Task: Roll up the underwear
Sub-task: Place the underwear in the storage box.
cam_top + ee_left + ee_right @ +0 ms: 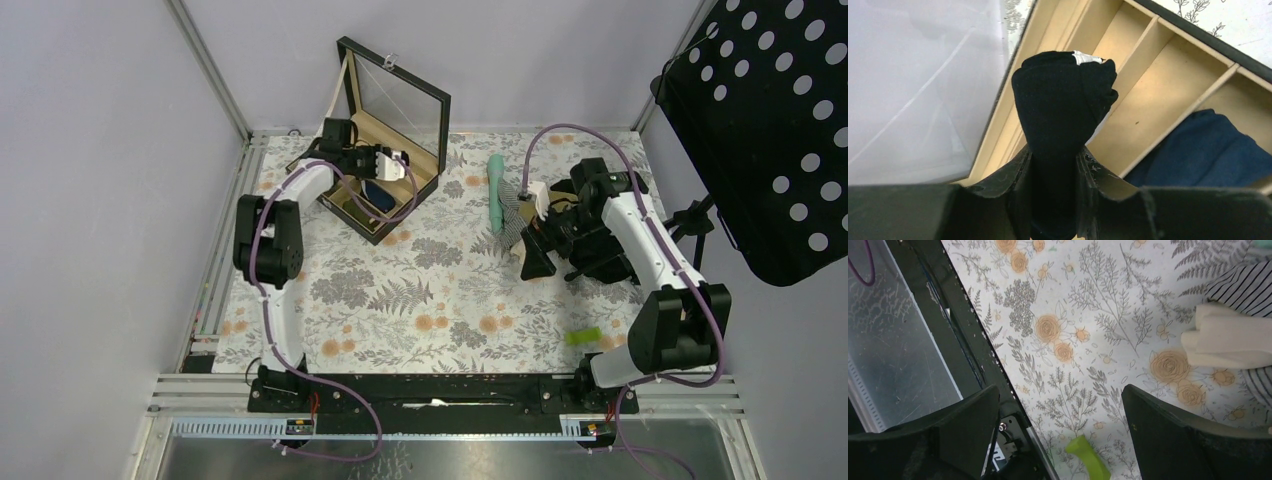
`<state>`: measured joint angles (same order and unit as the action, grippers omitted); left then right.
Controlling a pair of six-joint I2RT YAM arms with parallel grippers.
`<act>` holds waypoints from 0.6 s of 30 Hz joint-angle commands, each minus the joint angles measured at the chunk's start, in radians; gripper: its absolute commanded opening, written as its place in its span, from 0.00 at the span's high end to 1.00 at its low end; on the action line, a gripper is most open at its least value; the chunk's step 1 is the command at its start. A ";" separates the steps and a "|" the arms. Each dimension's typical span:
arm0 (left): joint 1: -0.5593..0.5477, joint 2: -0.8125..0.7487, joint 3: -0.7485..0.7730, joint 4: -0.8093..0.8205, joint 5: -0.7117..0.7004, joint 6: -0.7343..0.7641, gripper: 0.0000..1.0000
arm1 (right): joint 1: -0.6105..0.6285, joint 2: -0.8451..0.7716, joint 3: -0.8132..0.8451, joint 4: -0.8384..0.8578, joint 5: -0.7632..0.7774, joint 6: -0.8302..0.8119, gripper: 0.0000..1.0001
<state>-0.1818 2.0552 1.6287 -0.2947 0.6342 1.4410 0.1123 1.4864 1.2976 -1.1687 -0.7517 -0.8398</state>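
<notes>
Underwear (1060,105), soft dark roll (white edge), pinched in left fingers (1010,192), right fingers (1168,435) splayed

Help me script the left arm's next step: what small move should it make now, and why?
Probably lower the left gripper toward an empty compartment, then open. Its fingers clamp the underwear, rolled into a bundle and hanging above the dividers, not resting in any slot. The blue garment fills another compartment, so I would avoid that one.
</notes>
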 commanded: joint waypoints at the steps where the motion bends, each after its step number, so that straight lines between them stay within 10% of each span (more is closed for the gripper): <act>1: -0.002 0.075 0.099 0.096 0.100 0.071 1.00 | 0.000 -0.047 -0.035 -0.030 0.035 0.010 0.00; 11: 0.090 0.049 0.094 0.164 0.054 -0.144 1.00 | -0.017 -0.071 -0.097 -0.021 0.028 -0.011 0.00; 18: 0.115 0.004 0.002 0.079 0.080 0.025 1.00 | -0.017 -0.046 -0.100 0.003 -0.010 -0.003 0.00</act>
<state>-0.0658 2.1479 1.6524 -0.1940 0.6537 1.3594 0.1009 1.4506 1.1950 -1.1671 -0.7238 -0.8402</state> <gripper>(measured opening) 0.287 0.993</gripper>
